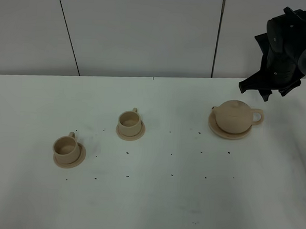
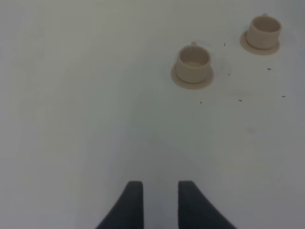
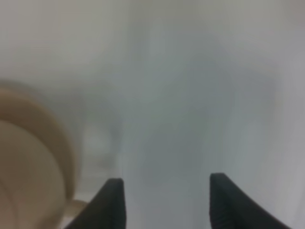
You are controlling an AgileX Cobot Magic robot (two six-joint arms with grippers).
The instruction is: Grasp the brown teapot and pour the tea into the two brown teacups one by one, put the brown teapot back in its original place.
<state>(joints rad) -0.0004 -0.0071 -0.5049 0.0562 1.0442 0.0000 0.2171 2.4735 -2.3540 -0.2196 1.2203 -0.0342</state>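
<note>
White tabletop (image 1: 152,208) runs back to a pale panelled wall. The teapot (image 1: 237,116) sits lid on, upon its wide saucer (image 1: 230,133). The nearer cup (image 1: 128,122) stands well off on the teapot's spout side, and the farther cup (image 1: 65,148) is further out the same way. My right claw (image 1: 263,92) hovers above and just behind the teapot's handle side, fingers spread wide and holding nothing. My left claw (image 2: 159,205) waits off past the cups from the teapot, empty, its fingers a narrow gap apart. I judge the reach for the grasp is in hand, with nothing poured yet. Next I must come down, line my spread fingers on the loop handle (image 1: 258,117) and close firmly without nudging the teapot off its saucer.
</note>
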